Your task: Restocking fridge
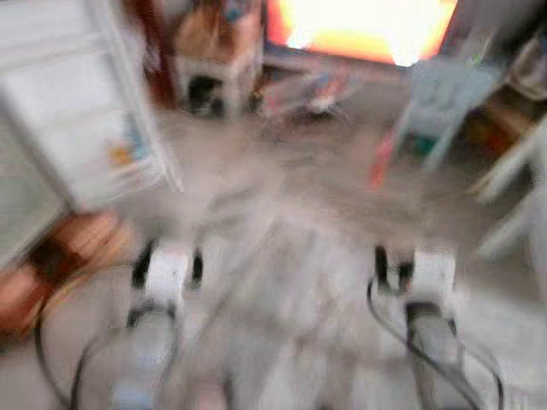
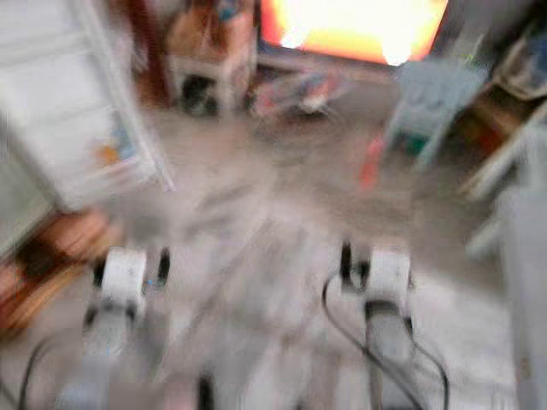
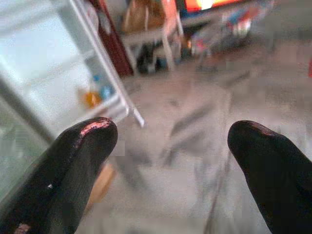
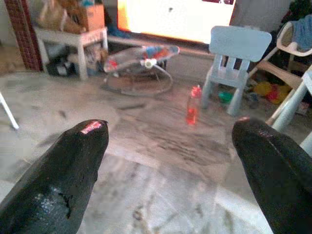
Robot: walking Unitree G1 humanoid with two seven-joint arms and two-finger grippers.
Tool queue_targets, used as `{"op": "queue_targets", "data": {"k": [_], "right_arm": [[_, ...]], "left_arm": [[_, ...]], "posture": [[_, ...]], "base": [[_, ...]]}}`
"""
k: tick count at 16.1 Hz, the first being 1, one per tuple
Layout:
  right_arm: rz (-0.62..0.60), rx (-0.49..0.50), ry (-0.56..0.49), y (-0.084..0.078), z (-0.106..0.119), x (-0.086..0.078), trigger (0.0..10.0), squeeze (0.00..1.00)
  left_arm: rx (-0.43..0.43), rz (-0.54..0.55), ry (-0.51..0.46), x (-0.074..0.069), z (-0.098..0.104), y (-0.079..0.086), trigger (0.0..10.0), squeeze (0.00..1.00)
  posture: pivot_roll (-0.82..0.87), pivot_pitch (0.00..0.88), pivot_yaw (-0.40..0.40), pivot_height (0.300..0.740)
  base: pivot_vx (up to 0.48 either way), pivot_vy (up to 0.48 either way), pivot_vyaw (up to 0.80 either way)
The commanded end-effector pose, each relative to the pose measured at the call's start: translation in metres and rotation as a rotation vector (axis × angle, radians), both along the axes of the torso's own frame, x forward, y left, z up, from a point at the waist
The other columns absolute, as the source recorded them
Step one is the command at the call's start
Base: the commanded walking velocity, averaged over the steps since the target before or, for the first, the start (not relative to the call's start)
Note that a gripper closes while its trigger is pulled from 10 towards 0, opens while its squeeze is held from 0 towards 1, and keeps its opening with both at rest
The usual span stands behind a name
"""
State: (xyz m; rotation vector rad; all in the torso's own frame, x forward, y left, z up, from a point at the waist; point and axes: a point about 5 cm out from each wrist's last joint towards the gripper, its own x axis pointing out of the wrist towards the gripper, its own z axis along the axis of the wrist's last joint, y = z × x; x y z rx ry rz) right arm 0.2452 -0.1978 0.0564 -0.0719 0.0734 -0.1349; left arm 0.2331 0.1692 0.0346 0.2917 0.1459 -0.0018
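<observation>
The head views are blurred. The open fridge door stands at the left, with small coloured items on its shelf. A red bottle stands upright on the floor ahead, also seen as a red streak. My left gripper is open and empty, held low toward the floor near the door. My right gripper is open and empty, facing the bottle from a distance. Both arms reach forward at the bottom of the picture.
A pale blue child's chair stands just behind the bottle. A baby bouncer and a small white table with bags are at the back. A bright screen glows behind. White furniture legs are at the right. A brown basket sits low left.
</observation>
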Motion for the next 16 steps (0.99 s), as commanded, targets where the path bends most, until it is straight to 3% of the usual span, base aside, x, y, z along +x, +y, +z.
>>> {"op": "queue_targets", "data": {"k": [1,8,11,16], "right_arm": [[-0.01,0.001,0.012,-0.002,-0.002,-0.002,10.0,0.0],[-0.013,0.022,-0.003,-0.003,0.001,0.001,10.0,0.0],[0.077,0.006,-0.016,0.007,0.006,0.009,10.0,0.0],[0.03,-0.028,0.002,0.005,0.004,0.013,10.0,0.0]], "left_arm": [[0.002,-0.002,-0.037,0.008,0.009,0.0,10.0,0.0],[-0.02,-0.033,-0.051,0.007,0.013,-0.006,10.0,0.0],[-0.02,-0.018,-0.05,0.007,0.011,-0.004,10.0,0.0],[-0.021,0.007,-0.043,0.006,0.009,0.002,10.0,0.0]], "posture": [[0.08,0.012,0.011,0.74],[0.1,0.02,-0.007,0.74],[0.11,0.02,-0.029,0.74],[0.11,0.018,-0.029,0.74]], "base": [[0.0,0.0,0.0],[0.0,0.0,0.0],[0.0,0.0,0.0],[0.0,0.0,0.0]]}}
